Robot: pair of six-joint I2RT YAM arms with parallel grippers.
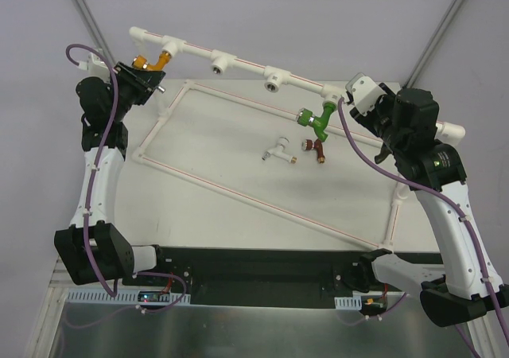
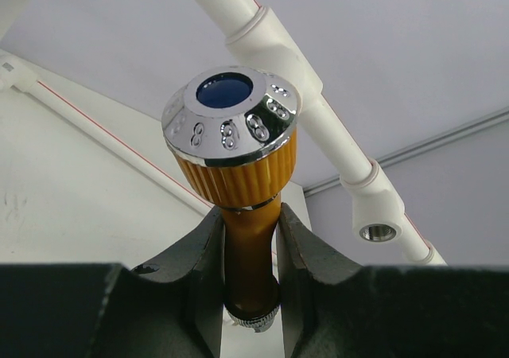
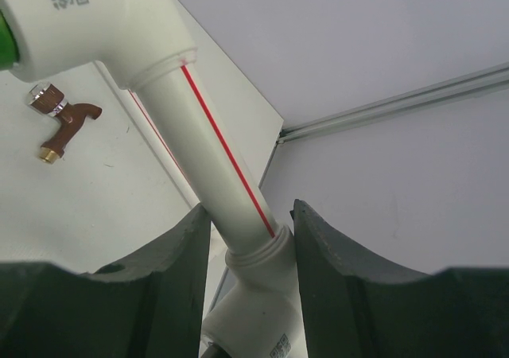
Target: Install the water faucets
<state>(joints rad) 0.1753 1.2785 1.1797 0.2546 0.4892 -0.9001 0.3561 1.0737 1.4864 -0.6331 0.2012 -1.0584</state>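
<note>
Left claw [image 2: 248,215] clenched on the orange-gold faucet [image 2: 237,175], right claw [image 3: 248,215] clamping the pipe [image 3: 205,131], I must keep its threads square while twisting.

In the left wrist view the orange tap [image 2: 238,179] shows its knob, neck and silver-tipped spout. Its spout shows between the fingers of the left tool [image 2: 249,239], down to its silver tip near the bottom edge. From above, those fingers are tucked under the wrist, and the tap's elbow end sits in a socket of the pipe [image 1: 238,62]. In the right wrist view the green tap [image 3: 5,44] is a sliver cut off by the left edge. The right tool [image 3: 250,223] straddles the pipe, but whether both fingers press it cannot be told. In the top view the right arm [image 1: 429,163] covers a stretch of the pipe at the far right.
</note>
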